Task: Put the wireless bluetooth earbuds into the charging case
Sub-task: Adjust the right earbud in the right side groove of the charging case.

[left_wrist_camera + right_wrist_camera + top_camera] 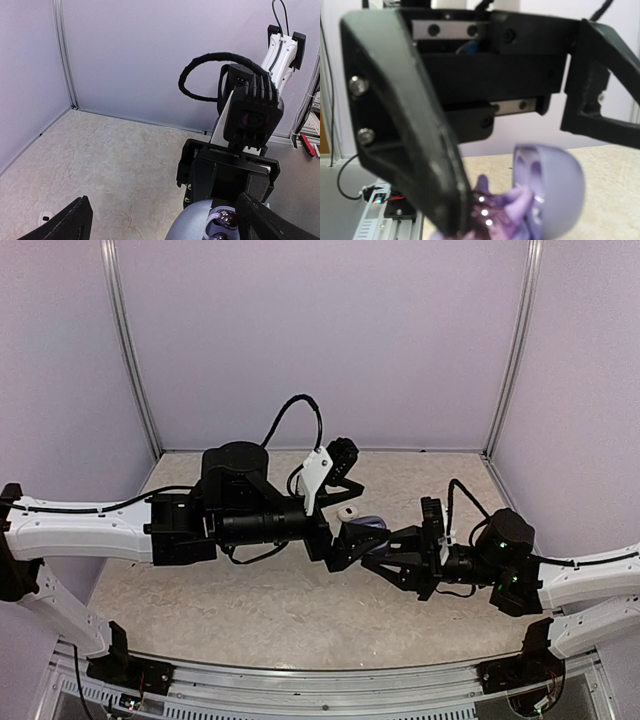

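Left end effector (167,222) spread wide, gripping nothing, right end effector (225,195) clamped on lavender charging case (550,195)

left gripper (165,216) — spread wide | charging case (192,223) between its tips | silvery earbuds (224,219) showing inside it
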Robot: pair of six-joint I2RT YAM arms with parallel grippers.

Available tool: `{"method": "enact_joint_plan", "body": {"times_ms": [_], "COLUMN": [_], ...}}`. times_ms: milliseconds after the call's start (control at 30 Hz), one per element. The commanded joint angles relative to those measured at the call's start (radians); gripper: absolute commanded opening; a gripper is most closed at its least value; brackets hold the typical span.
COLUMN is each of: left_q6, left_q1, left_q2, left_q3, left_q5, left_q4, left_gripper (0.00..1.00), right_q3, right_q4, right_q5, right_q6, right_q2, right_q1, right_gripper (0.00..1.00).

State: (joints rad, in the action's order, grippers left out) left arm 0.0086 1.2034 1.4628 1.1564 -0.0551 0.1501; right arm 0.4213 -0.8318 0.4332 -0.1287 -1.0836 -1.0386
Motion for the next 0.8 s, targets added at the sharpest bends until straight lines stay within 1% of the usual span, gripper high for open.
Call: {"method": "enact_joint_plan", "body": {"times_ms": [0, 167, 433, 767], "left_q6": [0.051, 0.081, 0.122, 0.095], "left_q1": [-0.01, -0.002, 0.038, 0.038], "left_q2": [0.03, 0.018, -0.096, -0.15], "left_q3": [-0.036, -0.009, 0.044, 0.005], "left_q5": [-0.03, -0.041, -0.036, 0.017], "left_q4": [-0.055, -0.072, -0.064, -0.07], "left_gripper": [0.99, 0.99, 0.99, 0.99], "right_q3": [0.029, 0.017, -0.001, 0.014], "right_q4": [-0.129, -0.117, -0.099, -0.094], "right_q5": [0.068, 0.048, 0.025, 0.042], "right_q6": [-0.016, -0.02, -0.02, -0.019], "right_q2": [0.058, 0.066, 0.052, 0.035], "right_q1": [-0.014, -0.014, -0.014, -0.014], "right_gripper": [0.0, 0.0, 0.0, 0.0]}}
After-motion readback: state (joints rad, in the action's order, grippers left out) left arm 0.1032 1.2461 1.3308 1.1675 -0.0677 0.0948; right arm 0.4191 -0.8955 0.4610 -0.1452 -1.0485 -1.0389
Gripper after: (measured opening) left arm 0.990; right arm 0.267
